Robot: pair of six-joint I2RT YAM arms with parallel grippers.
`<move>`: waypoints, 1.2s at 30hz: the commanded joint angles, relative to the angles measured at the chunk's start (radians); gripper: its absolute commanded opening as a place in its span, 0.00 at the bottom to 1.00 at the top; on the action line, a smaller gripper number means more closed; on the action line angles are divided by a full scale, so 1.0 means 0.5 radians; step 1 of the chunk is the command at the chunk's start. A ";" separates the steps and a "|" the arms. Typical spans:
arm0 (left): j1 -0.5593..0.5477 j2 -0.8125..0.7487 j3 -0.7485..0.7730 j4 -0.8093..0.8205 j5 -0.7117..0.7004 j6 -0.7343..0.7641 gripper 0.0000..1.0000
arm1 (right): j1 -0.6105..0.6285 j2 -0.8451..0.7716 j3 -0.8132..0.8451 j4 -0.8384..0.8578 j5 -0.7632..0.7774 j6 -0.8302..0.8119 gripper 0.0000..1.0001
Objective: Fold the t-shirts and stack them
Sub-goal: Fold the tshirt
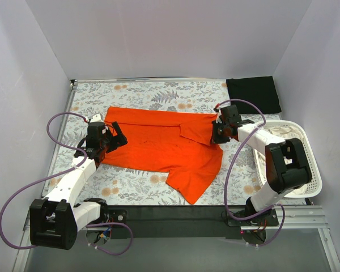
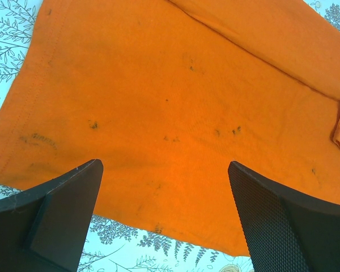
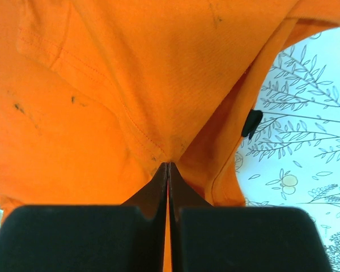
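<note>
**Operator:** Report end-effector status.

**Arm:** My right gripper (image 3: 168, 165) is pressed fully together on a pinch of the orange t-shirt (image 1: 164, 147) at its right side. My left gripper (image 2: 164, 170) is spread wide with nothing in it, above the shirt's opposite edge.

**Operator:** Location of items?

**Arm:** The orange t-shirt lies spread on the floral table cover (image 1: 130, 90) between my arms. The black t-shirt (image 1: 253, 94) lies at the far right corner.

**Operator:** Handling notes?

**Arm:** I judge the fabric light and limp, so it will probably sag and drag. Grip it at a stitched hem or seam.
</note>
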 commanded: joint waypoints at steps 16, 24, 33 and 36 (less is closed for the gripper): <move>-0.004 -0.024 0.048 0.019 0.011 0.018 0.86 | 0.248 -0.042 0.201 -0.034 0.225 -0.166 0.26; -0.004 -0.023 0.048 0.019 0.008 0.021 0.86 | 0.484 0.086 0.370 0.076 0.241 -0.338 0.28; -0.004 -0.033 0.045 0.019 0.002 0.021 0.86 | 0.613 0.405 0.591 0.196 0.238 -0.400 0.28; -0.004 -0.030 0.045 0.019 0.002 0.021 0.86 | 0.629 0.507 0.643 0.208 0.229 -0.400 0.28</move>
